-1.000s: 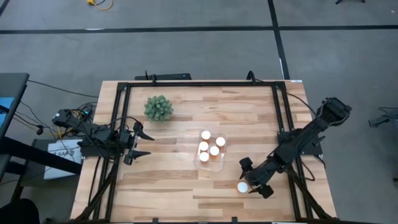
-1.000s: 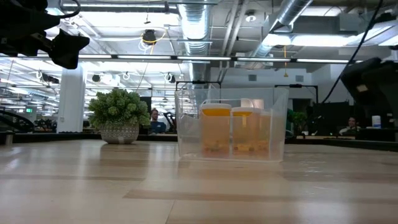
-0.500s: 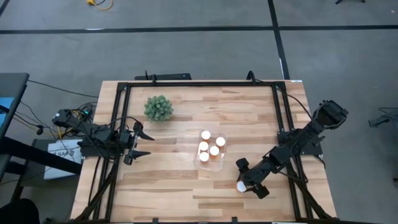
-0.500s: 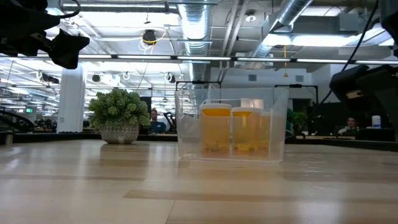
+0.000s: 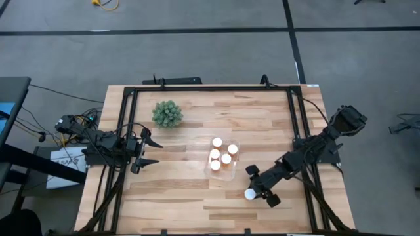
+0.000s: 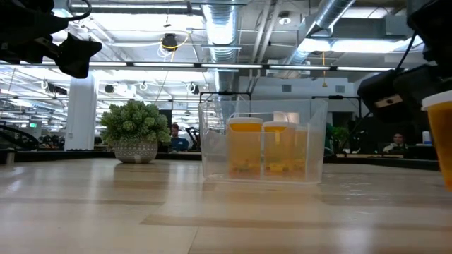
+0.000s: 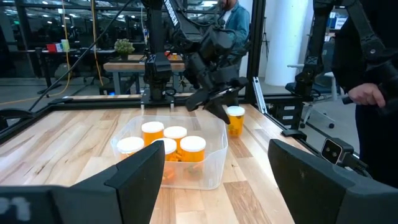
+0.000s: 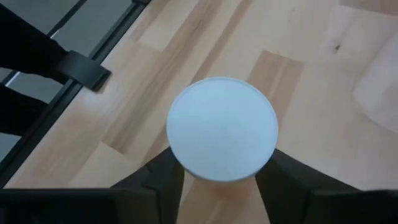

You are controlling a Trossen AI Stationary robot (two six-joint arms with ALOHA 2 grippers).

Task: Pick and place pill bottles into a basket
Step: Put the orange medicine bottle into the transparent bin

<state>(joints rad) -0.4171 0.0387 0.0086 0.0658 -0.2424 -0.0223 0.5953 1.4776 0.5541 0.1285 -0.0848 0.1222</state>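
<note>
My right gripper (image 5: pixel 252 192) had moved since a second before: it had slid across the table (image 5: pixel 177 203) toward the basket (image 5: pixel 222 159), and the sixth pill bottle (image 5: pixel 249 194) had come along with it. In the low view the bottle (image 6: pixel 441 138) now showed at the edge of the picture, where a second before there was none, and its bottom looked to be off the wood, though only part of it could be seen, so I am not sure. My fingers (image 8: pixel 163 180) were closed tight on its two sides, just under the white cap (image 8: pixel 222 128). The bottle stood straight up, with its long way going up and down and its cap facing the ceiling. It was near the basket, off its right front corner, but not touching it. The basket sat in the middle of the table, with five pill bottles (image 5: pixel 221 155) standing up inside it, caps on top. In my left wrist view the held bottle (image 7: pixel 235 120) was beside the basket's (image 7: pixel 211 162) far corner. My left gripper (image 5: pixel 149 152) had not moved; it waited at the left side of the table with its fingers spread apart and nothing in them. The green plant (image 5: pixel 167 113) stayed at the back left.
</note>
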